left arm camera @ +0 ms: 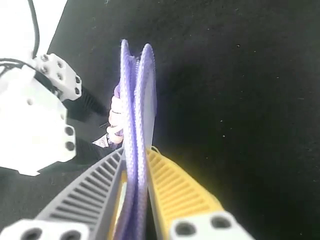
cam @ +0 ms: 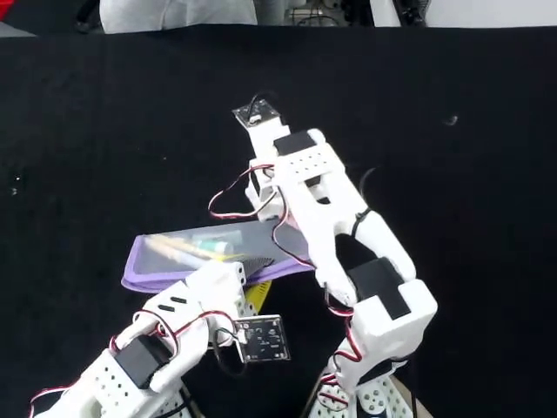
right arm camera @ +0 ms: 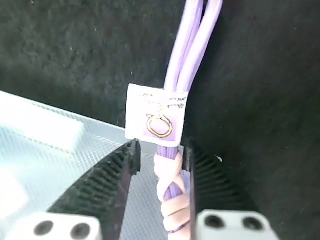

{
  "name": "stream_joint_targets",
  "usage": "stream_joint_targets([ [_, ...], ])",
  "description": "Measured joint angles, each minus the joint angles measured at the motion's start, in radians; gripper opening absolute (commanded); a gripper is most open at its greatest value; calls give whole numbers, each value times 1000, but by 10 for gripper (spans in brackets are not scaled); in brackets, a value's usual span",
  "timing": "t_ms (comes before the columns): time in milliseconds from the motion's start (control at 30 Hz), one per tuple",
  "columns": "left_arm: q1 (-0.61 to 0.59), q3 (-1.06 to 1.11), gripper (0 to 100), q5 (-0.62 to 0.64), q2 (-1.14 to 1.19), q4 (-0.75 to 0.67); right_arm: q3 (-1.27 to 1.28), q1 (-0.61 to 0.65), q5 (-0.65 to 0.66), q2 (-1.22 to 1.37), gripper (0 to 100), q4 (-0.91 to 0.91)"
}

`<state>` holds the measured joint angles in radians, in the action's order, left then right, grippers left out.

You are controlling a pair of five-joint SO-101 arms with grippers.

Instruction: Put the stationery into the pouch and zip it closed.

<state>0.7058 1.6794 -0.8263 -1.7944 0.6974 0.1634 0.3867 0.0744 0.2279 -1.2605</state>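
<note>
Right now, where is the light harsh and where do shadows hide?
High view: the black table swallows shadows, the white arms stand out bright. Left wrist view: one corner is washed out white. Right wrist view: the clear side of the pouch shines pale.

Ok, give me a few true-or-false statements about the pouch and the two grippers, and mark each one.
1. The left gripper is clamped on the purple edge of the pouch. True.
2. The pouch is empty. False: stationery shows through its clear side in the high view.
3. The right gripper has its jaws on either side of the braided zipper pull. True.
4. The pouch lies on a white table. False: the table is black.
</note>
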Motion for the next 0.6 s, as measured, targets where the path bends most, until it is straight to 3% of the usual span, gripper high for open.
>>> stream_joint_targets([
  [300,6,0,27,0,0,0,-78,0,114,52,141,-144],
  [433,6,2,27,0,0,0,-132,0,126,58,141,-272],
  [600,5,2,27,2,2,2,-133,0,126,72,140,-298],
])
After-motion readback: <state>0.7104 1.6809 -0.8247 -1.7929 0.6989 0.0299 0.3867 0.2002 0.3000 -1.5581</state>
